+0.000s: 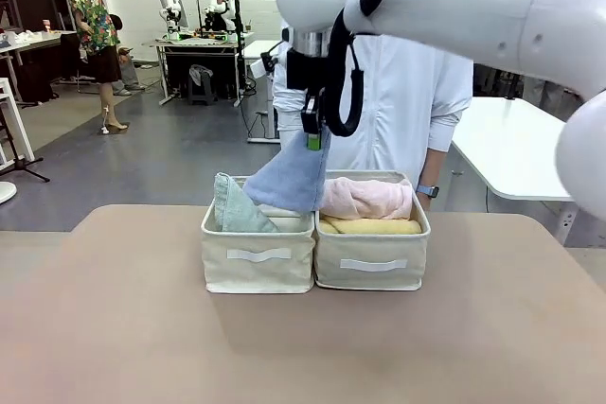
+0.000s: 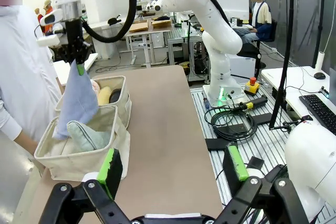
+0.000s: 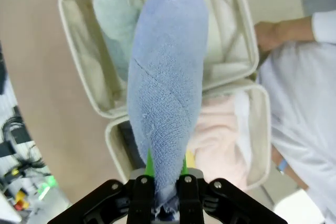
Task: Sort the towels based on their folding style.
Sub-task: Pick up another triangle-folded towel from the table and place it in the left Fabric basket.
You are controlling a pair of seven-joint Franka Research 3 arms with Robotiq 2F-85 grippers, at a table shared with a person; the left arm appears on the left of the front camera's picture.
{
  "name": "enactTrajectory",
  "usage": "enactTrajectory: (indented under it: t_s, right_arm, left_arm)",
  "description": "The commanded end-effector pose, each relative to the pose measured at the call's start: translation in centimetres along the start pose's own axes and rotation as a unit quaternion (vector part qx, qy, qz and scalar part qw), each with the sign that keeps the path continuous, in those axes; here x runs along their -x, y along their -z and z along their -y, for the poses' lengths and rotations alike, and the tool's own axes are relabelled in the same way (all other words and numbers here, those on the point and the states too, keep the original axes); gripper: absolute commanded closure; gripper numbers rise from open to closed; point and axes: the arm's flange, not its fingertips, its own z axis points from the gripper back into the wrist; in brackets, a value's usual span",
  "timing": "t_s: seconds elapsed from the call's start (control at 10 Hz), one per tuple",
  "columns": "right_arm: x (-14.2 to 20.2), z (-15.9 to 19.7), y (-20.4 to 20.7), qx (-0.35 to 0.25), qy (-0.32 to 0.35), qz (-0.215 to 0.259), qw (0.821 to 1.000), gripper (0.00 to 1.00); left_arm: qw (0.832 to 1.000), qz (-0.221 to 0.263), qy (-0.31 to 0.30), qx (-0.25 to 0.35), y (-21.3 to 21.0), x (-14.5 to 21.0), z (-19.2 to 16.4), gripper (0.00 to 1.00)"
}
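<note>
While the left claw (image 2: 173, 163) gapes, the right claw (image 1: 313, 142) points down, pinching the light-blue towel (image 1: 292, 177).

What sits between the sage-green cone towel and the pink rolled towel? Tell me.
In the front view, the light-blue cone towel hangs between the sage-green cone towel and the pink rolled towel, pinched at its tip by the right pincer.

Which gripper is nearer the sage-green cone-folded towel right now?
Right. The right gripper hangs above the seam between the two beige fabric bins, shut on the light-blue towel. The left gripper hovers open, farther away.
</note>
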Motion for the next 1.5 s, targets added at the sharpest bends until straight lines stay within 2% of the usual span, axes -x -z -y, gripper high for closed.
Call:
enactTrajectory:
  t_s: [0.0,0.3,0.5,0.8,1.1,1.4]
  right_arm:
    - [-3.1,2.3,-0.6,-0.013,-0.029,0.011,0.999,0.84]
    - [-4.0,3.8,1.9,-0.039,-0.043,0.017,0.998,0.84]
    - [-4.5,4.2,2.9,-0.049,-0.054,0.039,0.997,0.84]
    - [-4.9,3.1,1.9,-0.018,-0.067,0.068,0.995,0.84]
    - [-5.2,3.7,2.6,-0.036,-0.063,0.057,0.996,0.84]
    - [-5.3,4.9,4.1,-0.067,-0.06,0.008,0.996,0.84]
  left_arm:
    - [1.0,0.01,0.014,-0.005,0.0,-0.1,0.2,0.0]
    - [1.0,0.01,0.014,-0.005,0.0,-0.1,0.2,0.0]
    - [1.0,0.01,0.014,-0.005,0.0,-0.1,0.2,0.0]
    - [1.0,0.01,0.014,-0.005,0.0,-0.1,0.2,0.0]
    - [1.0,0.01,0.014,-0.005,0.0,-0.1,0.2,0.0]
    - [1.0,0.01,0.014,-0.005,0.0,-0.1,0.2,0.0]
